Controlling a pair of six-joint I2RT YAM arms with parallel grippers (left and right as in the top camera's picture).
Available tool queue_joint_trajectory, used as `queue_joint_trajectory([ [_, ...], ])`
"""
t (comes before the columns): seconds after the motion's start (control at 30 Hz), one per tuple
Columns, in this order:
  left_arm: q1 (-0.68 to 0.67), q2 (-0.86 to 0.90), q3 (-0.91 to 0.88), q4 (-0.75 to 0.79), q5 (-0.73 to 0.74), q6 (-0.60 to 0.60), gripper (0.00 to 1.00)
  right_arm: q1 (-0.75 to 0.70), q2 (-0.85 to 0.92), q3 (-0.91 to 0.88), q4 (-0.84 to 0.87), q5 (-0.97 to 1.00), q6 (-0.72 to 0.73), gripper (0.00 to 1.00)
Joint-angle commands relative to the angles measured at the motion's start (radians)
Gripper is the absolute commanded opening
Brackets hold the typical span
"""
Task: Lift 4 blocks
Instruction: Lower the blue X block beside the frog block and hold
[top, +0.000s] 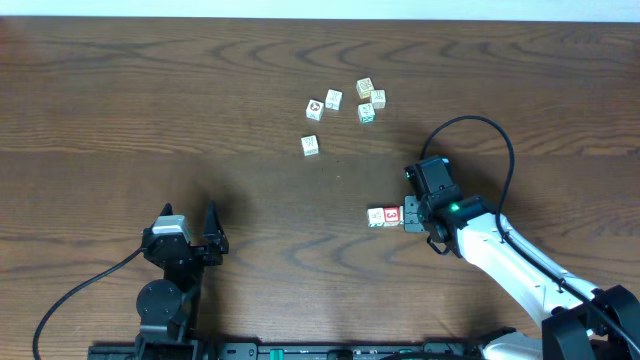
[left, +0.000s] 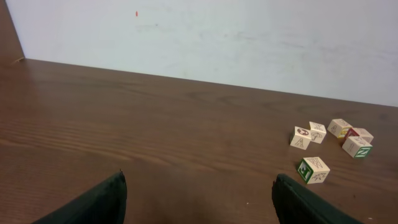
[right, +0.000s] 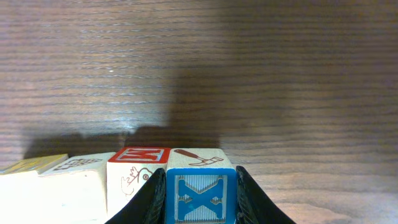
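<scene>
Four blocks stand pressed side by side in a row. In the right wrist view the blue-faced X block (right: 201, 196) is clamped between the fingers of my right gripper (right: 201, 186), which is shut on it. Left of it come the red-faced M block (right: 138, 155) and two white-faced blocks (right: 68, 180), the outer one cut by the frame edge. From overhead the row (top: 383, 215) lies just left of the right gripper (top: 406, 216). The row rests on the table. My left gripper (top: 190, 238) stands open over bare wood at the front left, its dark fingertips (left: 115, 193) wide apart.
Several loose pale cubes lie at the back centre (top: 365, 100), with one apart (top: 310, 145). The left wrist view shows them far right (left: 314, 169). A black cable (top: 480, 125) loops behind the right arm. A pale wall bounds the table's far edge.
</scene>
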Motion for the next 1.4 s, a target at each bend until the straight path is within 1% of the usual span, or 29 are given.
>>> queue_joint_trajectory([
  [0.0, 0.006, -0.005, -0.018, -0.041, -0.023, -0.001, 0.75, -0.004, 0.004, -0.006, 0.006, -0.029, -0.055, 0.21],
  [0.27, 0.006, -0.005, -0.018, -0.041, -0.023, -0.001, 0.75, -0.004, 0.004, -0.006, 0.005, -0.047, -0.066, 0.22],
  [0.6, 0.006, -0.005, -0.018, -0.041, -0.023, -0.001, 0.75, -0.004, 0.005, -0.006, 0.001, -0.024, -0.056, 0.3],
  [0.77, 0.006, -0.005, -0.018, -0.041, -0.023, -0.001, 0.75, -0.004, 0.005, -0.006, -0.002, -0.014, -0.054, 0.3],
  [0.93, 0.006, -0.005, -0.018, -0.041, -0.023, -0.001, 0.75, -0.004, 0.005, -0.006, -0.006, 0.04, -0.028, 0.31],
  [1.37, 0.006, -0.005, -0.018, -0.041, -0.023, -0.001, 0.75, -0.004, 0.005, -0.018, -0.009, 0.032, -0.009, 0.32],
])
